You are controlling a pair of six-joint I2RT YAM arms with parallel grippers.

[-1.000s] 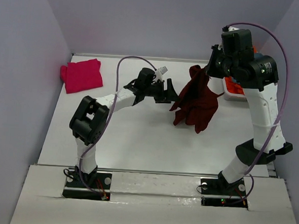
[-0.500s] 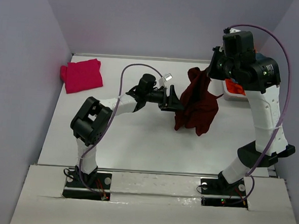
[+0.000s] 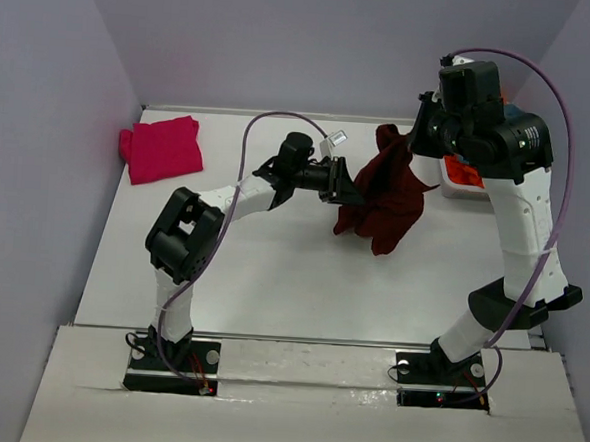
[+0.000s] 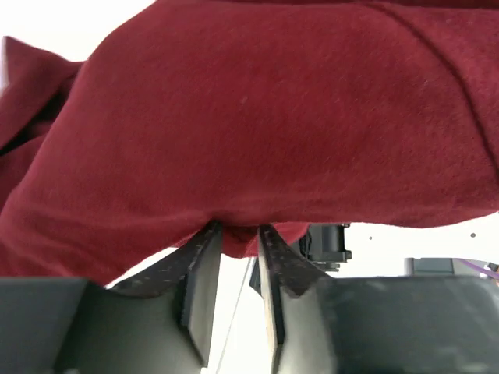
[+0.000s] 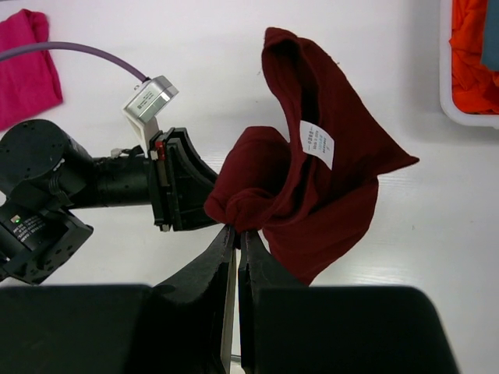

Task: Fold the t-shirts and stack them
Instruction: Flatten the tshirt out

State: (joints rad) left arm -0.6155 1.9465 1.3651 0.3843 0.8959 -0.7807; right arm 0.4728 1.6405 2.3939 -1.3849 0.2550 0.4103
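Observation:
The dark maroon t-shirt point(image 3: 392, 197) hangs bunched in the air over the middle of the table, held by the right arm alone. My right gripper point(image 5: 238, 232) is shut on a fold of its upper edge, and the white label point(image 5: 316, 144) faces the right wrist camera. From the left, my left gripper point(image 3: 355, 190) is closing its fingers at a low fold of the maroon cloth point(image 4: 273, 117), which fills the left wrist view. A folded magenta-pink t-shirt point(image 3: 162, 148) lies flat at the far left of the table.
A white bin point(image 3: 448, 180) at the far right, partly behind the right arm, holds orange cloth point(image 5: 475, 54) and a strip of grey-blue cloth point(image 5: 493, 43). The side walls stand close to the table's left and right edges.
My left gripper reached right into the hanging maroon t-shirt and its jaws began closing at a fold. The shirt's lower part swung slightly. The right gripper kept its hold.

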